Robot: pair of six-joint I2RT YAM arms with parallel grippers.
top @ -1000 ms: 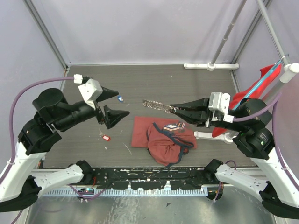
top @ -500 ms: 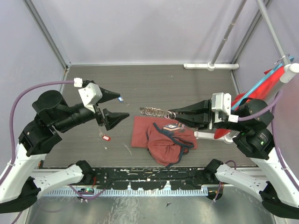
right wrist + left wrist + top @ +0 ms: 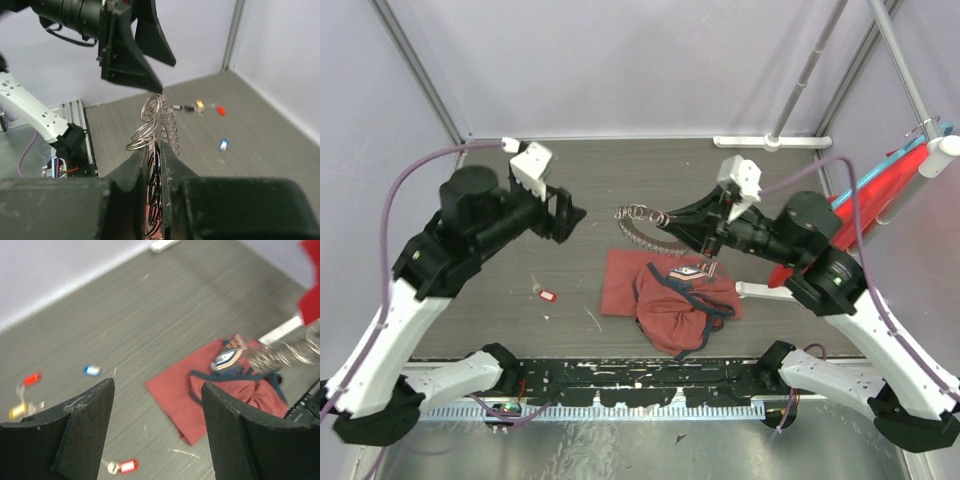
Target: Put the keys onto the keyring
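Observation:
My right gripper [image 3: 667, 221] is shut on the keyring [image 3: 636, 219], a long, springy coil of thin silvery wire held in the air above the table. In the right wrist view the coil sticks out past the pinching fingertips [image 3: 154, 147]. My left gripper [image 3: 566, 214] is open and empty, just left of the keyring; its dark fingers [image 3: 132, 55] nearly touch the ring's far end. Loose keys lie on the table: a red one [image 3: 127, 466], a blue one [image 3: 91, 370], a second red one [image 3: 31, 378] and a yellow one [image 3: 17, 411]. The near red key also shows from above [image 3: 546, 295].
A dark-red cloth bag [image 3: 672, 296] with a blue drawstring lies on the table below the keyring. A red cloth hangs on a blue hanger at the right wall. A white stand foot [image 3: 770, 142] sits at the back edge.
Both arms have swung down and toward the back. The right gripper carried the keyring left and lower; the left gripper turned and moved lower.

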